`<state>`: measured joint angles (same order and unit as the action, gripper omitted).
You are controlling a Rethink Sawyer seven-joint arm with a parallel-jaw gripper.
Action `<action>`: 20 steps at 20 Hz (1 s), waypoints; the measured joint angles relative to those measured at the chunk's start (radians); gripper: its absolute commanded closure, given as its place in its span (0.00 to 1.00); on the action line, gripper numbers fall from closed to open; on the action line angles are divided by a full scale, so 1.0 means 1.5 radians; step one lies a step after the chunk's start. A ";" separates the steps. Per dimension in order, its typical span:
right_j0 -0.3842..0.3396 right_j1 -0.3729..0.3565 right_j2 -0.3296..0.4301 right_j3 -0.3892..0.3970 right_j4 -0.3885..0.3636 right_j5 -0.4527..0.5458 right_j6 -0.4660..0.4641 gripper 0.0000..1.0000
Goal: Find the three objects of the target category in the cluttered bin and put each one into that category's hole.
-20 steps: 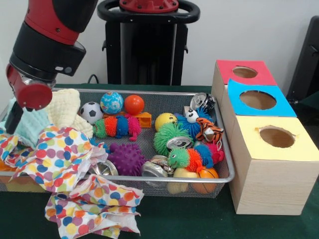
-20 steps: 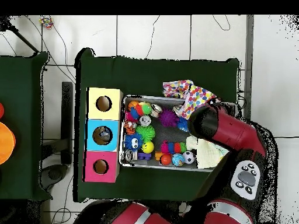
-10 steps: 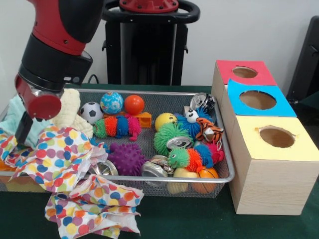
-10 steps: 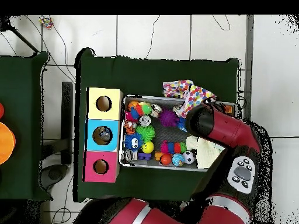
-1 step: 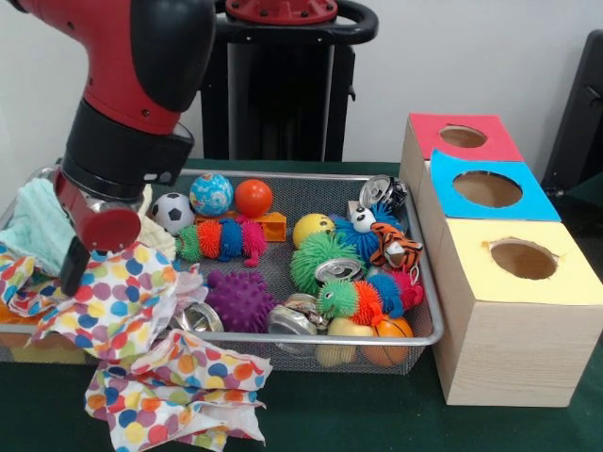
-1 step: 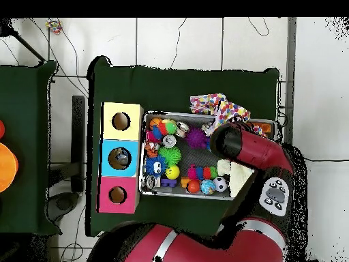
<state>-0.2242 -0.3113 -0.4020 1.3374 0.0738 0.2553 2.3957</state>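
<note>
Bin [image 5: 429,311]: wire mesh tray crowded with balls [image 5: 211,193], spiky toys [image 5: 239,299], crushed cans [image 5: 337,269] and fuzzy caterpillars [image 5: 221,239]; a polka-dot cloth [image 5: 122,301] is draped over its front corner. Beside the bin at the cans' end stand three boxes [image 5: 509,311] with round holes, topped yellow, blue and red. Gripper [image 5: 73,268]: low over the cloth at the bin's cloth end, finger state cannot be told.

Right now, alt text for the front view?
A red and black robot arm reaches down over polka-dot cloth at one end of a wire mesh bin crammed with balls, spiky toys and cans. Beside it stand red, blue and yellow boxes with holes.
</note>
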 measured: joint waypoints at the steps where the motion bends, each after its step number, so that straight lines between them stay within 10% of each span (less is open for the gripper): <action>1: -0.001 0.001 0.004 0.000 0.000 0.000 0.000 1.00; 20: -0.037 0.002 0.099 0.037 0.031 0.025 0.000 1.00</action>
<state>-0.2798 -0.3087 -0.2536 1.3925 0.1209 0.2931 2.3957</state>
